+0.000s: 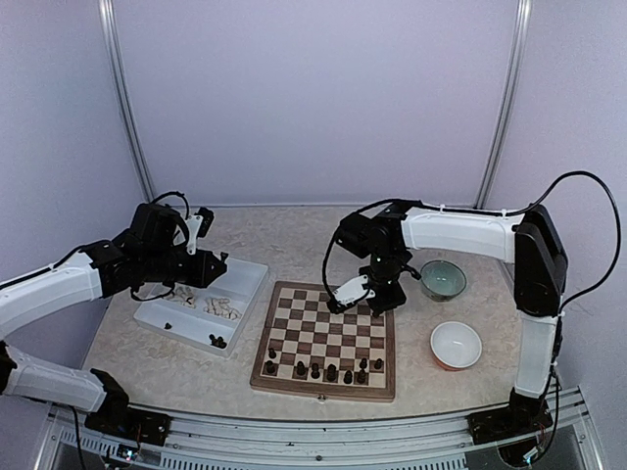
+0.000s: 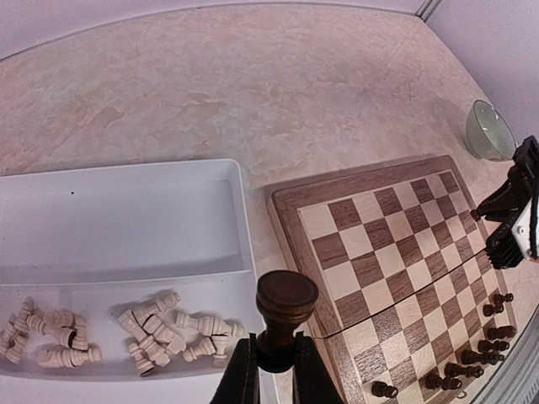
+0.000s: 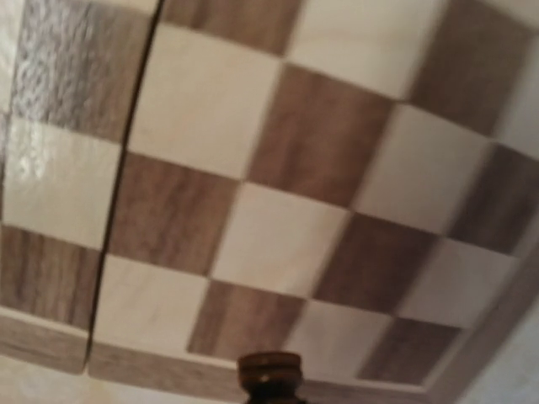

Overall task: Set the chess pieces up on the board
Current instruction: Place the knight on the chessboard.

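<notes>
Left gripper [image 2: 271, 374] pinches 1 dark piece [image 2: 286, 305] by its stem, upright for placing, over the tray [image 2: 244, 220] at the board's [image 1: 313, 338] 9 o'clock. Right gripper [image 1: 377, 294], at 1 o'clock, seemingly pinches the other dark piece [image 3: 269, 370].

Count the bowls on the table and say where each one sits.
2. A greenish bowl sits right of the board's far corner. A white bowl sits nearer the arms, also right of the board. None appears hidden.
</notes>
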`<state>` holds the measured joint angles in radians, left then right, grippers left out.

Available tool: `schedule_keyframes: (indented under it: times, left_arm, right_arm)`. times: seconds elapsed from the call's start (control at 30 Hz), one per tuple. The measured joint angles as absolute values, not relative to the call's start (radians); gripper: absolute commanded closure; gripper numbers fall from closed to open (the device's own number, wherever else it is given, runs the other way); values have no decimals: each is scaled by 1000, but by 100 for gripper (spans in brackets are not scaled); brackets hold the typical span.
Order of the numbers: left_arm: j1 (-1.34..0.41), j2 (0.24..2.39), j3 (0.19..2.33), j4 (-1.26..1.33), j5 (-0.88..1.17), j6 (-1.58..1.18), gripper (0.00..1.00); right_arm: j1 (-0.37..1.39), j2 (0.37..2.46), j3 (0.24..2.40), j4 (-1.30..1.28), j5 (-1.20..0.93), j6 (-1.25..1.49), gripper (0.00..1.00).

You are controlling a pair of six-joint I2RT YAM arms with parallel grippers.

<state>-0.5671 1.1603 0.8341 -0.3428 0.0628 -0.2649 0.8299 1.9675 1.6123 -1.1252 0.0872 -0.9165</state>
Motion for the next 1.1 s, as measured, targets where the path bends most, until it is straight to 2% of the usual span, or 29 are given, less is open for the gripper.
schedule_keyframes:
  times: [0.13,0.43,0.6,0.8,1.1]
  left_arm:
    - [-567,1129,825,-332,78,-264,96]
    - [-567,1122,820,-323,89,-264,96]
    - [-567,1123,819,-323,96,-264,96]
    - [-567,1125,819,-322,103,-264,96]
    - [-567,1137,819,-321,132,-264,96]
  right_arm:
    - [857,2001,1612,-1140,125,-916,96]
    - [888,2041,1617,-1144,171,-905,60]
    - [887,2044,1637,-1150,148,-907,51]
    - [855,1994,1642,-1150,10,-899,49]
    - [632,1837,1515,-1026,-318,-810,49]
